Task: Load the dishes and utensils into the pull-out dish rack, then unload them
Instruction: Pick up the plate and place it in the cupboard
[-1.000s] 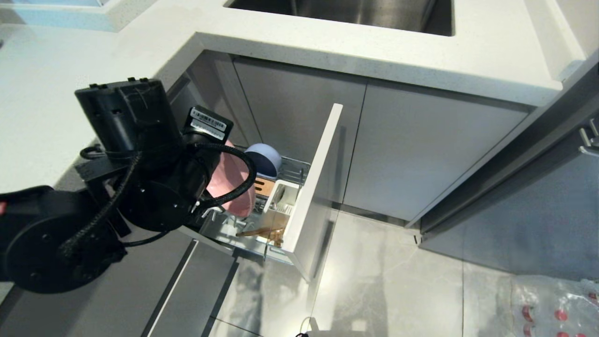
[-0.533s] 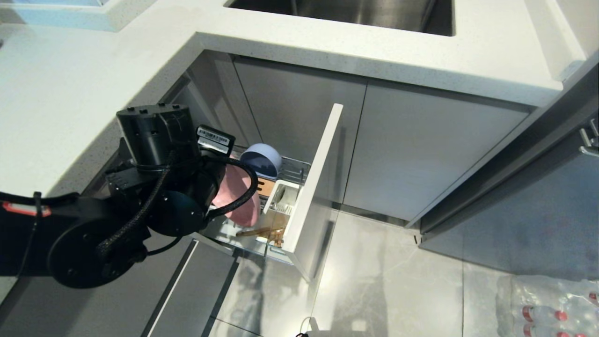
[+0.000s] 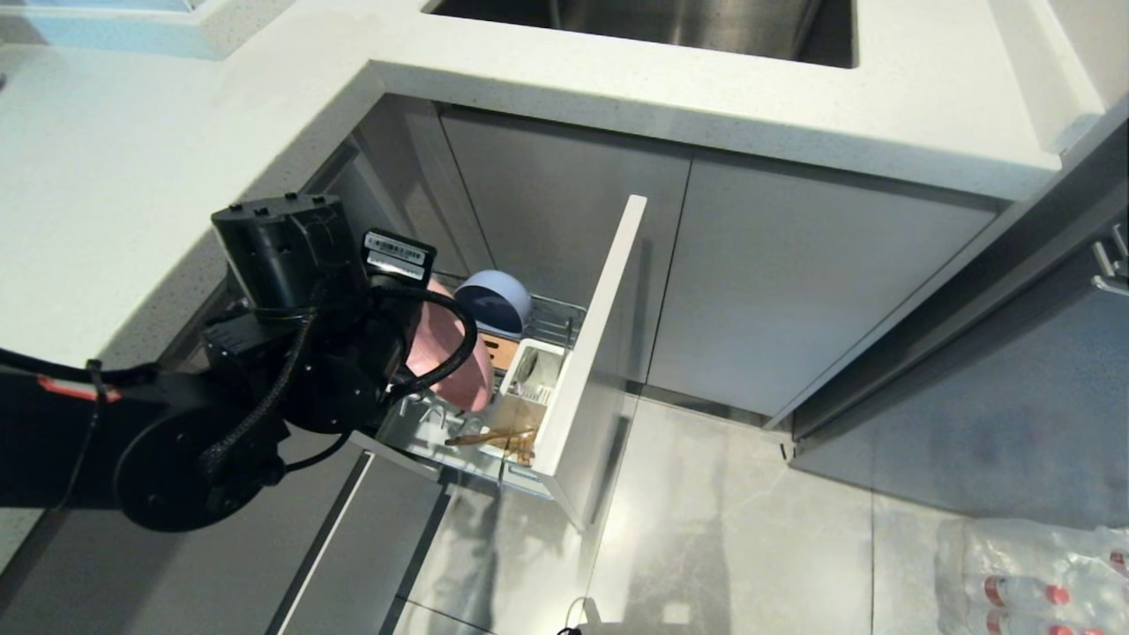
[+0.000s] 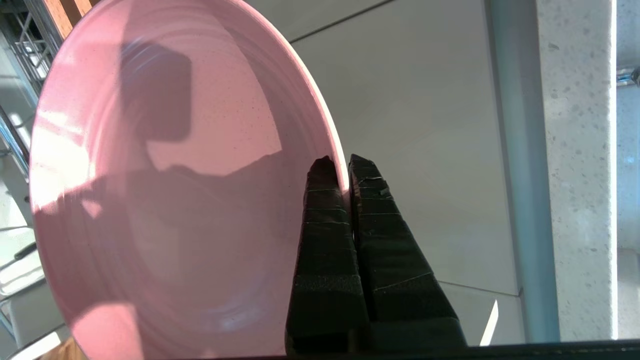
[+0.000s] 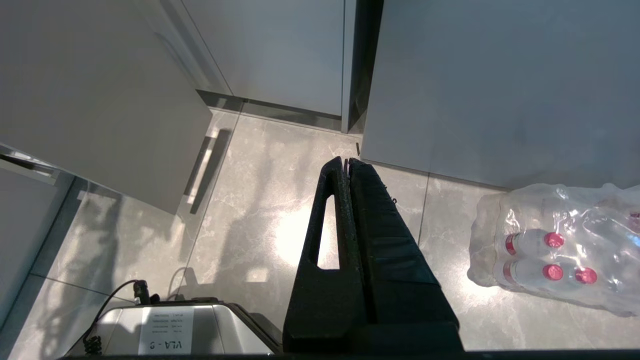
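Pinching the pink plate (image 4: 165, 200) rim in my left gripper (image 4: 345, 167), just lowered toward the rack (image 3: 564, 317); slotting it comes next.

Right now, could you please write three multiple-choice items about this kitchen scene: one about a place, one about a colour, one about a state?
1. Where is the matte blue-grey round bowl?
A. in the sink
B. in the chrome wire pull-out dish rack
C. on the floor

2. What colour is the round flat plate pinched by the left gripper?
A. salmon-pink
B. white
C. green

3. How is the right gripper?
A. shut on a spoon
B. wide open
C. shut, holding nothing

Answers: 1 B, the bowl stands behind the plate inside the basket. 2 A, the left wrist view shows pink. 3 C, its fingers meet over bare floor.
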### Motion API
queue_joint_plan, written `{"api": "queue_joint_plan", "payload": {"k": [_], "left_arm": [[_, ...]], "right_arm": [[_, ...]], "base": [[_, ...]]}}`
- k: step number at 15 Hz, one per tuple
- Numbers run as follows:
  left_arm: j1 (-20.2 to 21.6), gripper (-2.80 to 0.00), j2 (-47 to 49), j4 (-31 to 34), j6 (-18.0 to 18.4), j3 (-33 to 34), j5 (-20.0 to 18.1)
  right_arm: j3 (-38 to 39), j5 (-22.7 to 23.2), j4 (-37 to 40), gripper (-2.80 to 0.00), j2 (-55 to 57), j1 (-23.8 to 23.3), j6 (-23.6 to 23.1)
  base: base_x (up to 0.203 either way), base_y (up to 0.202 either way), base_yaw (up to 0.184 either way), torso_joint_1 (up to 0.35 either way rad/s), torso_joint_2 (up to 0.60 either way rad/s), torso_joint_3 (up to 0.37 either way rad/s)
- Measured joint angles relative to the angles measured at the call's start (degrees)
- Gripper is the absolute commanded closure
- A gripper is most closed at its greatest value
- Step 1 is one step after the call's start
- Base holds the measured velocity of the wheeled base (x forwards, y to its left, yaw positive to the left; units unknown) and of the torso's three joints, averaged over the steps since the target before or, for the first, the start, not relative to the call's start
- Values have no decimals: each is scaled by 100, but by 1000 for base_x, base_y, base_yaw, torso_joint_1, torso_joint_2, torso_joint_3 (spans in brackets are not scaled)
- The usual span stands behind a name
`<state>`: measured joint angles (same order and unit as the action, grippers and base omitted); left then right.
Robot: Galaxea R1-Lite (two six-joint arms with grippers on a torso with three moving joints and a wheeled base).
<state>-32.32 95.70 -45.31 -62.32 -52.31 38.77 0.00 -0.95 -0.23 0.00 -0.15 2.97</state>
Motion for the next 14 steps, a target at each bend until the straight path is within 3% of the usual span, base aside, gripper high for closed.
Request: {"api": "queue_joint_plan", "payload": {"k": [4, 9, 14], "left_arm": [[139, 0, 24, -5, -110, 13, -40], [300, 0, 33, -18, -480, 49, -430], [413, 0, 69, -55, -513, 55, -533]], "right_arm": [[0, -1, -1, 0, 0, 4, 0], [0, -1, 0, 0, 0, 4, 0], [0, -1, -1, 0, 0, 4, -2]], "base": [[0, 0, 0, 0, 0, 0], [0, 0, 0, 0, 0, 0], [0, 0, 0, 0, 0, 0]]}}
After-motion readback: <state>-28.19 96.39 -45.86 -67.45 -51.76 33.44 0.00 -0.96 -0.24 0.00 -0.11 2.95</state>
